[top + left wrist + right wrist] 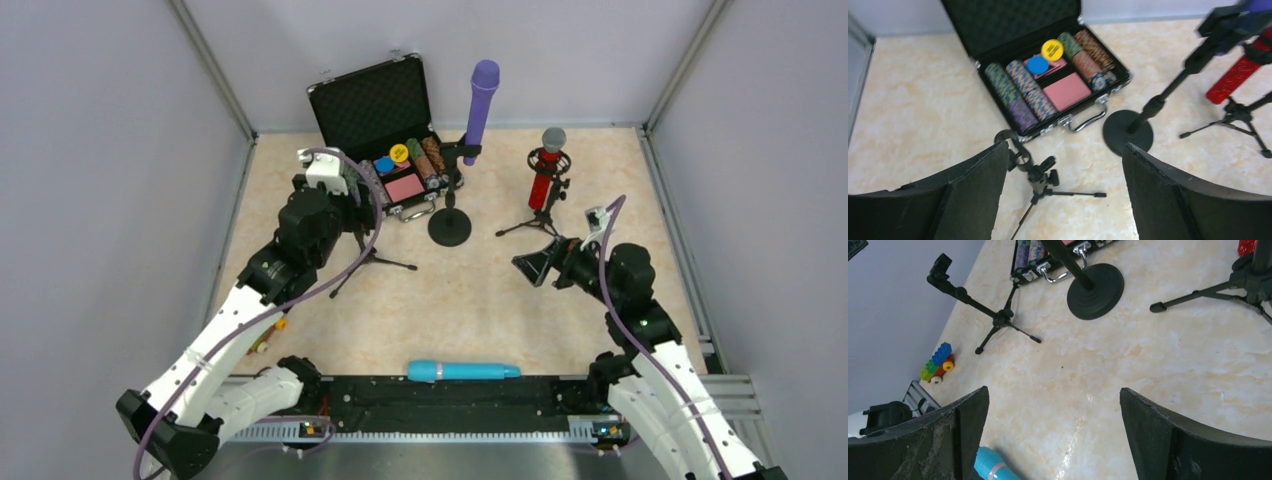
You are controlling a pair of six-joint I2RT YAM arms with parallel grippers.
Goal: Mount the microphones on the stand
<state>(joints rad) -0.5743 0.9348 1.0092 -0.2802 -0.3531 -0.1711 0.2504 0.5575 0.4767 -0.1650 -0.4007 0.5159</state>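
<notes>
Two of the three microphones already sit in stands, so I judge that the light blue one is the step in hand. At the far left, my left hand [1063, 155] hangs above the empty tripod stand [1040, 180], with its fingers apart and nothing between them. This stand looks light. I would steady its stem with this hand before anything is pressed into the clip, or it may tip. The open chip case [1048, 85] stands just behind it, and I must not knock it.

Further right, the purple microphone [482, 100] stands upright in the round-base stand [449, 227]. The light blue microphone [463, 371] lies flat at the near edge of the counter [470, 300], between the two arm bases and well apart from the empty stand. The red microphone [545, 178] sits in its own tripod [520, 227].

My right hand [1053, 392] is also wide apart and empty, tilted down toward the counter. One end of the blue microphone shows at the bottom of its view. I would grasp it with this hand across the middle of the body, lift it level, and carry it left, passing in front of the two filled stands.
</notes>
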